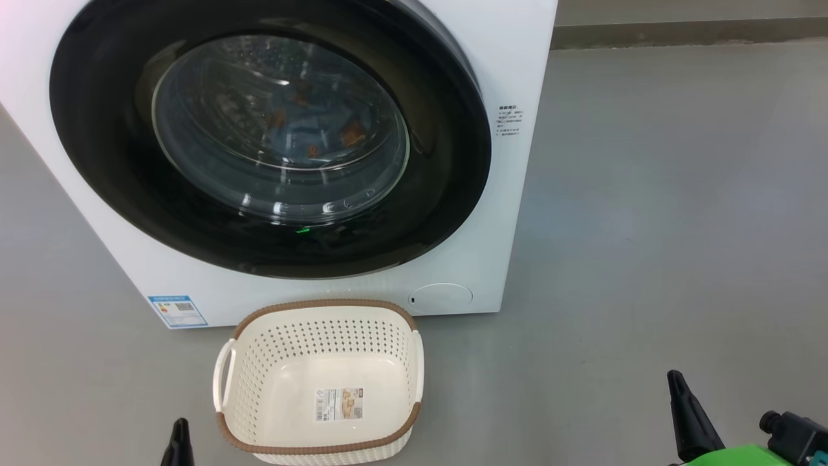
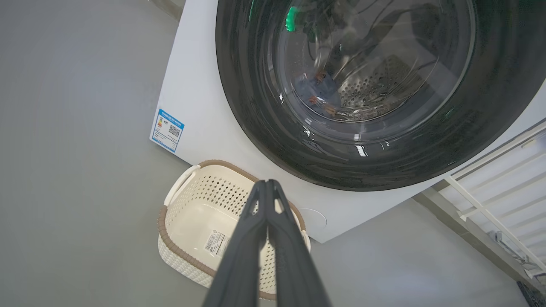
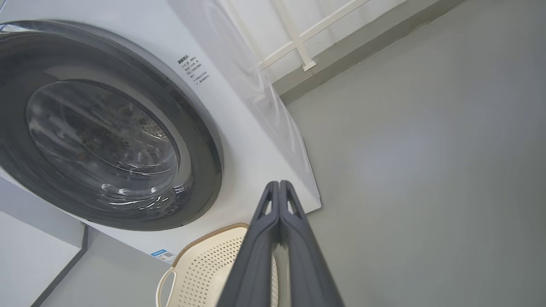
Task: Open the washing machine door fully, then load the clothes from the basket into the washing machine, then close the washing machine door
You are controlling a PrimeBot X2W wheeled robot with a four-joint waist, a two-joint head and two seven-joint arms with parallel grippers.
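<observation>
The white washing machine (image 1: 511, 71) (image 2: 200, 106) (image 3: 239, 111) stands ahead with its black-ringed door (image 1: 103, 129) (image 2: 256, 111) (image 3: 200, 140) shut flat against the front. Behind the glass lie the light-blue clothes (image 1: 304, 129) (image 2: 320, 89) with orange-brown figures. On the floor before the machine sits the cream basket (image 1: 323, 382) (image 2: 192, 213) (image 3: 204, 273), nothing in it but a label sticker. My left gripper (image 1: 180, 427) (image 2: 266, 183) is shut, low at the basket's left corner. My right gripper (image 1: 676, 378) (image 3: 279, 184) is shut, low and well right of the basket.
Grey floor (image 1: 679, 226) spreads to the right of the machine up to a darker wall base (image 1: 686, 32). A white railing (image 2: 490, 204) (image 3: 298, 38) stands beside the machine. A blue label (image 1: 176, 310) and a round lower hatch (image 1: 440, 298) mark the machine's front.
</observation>
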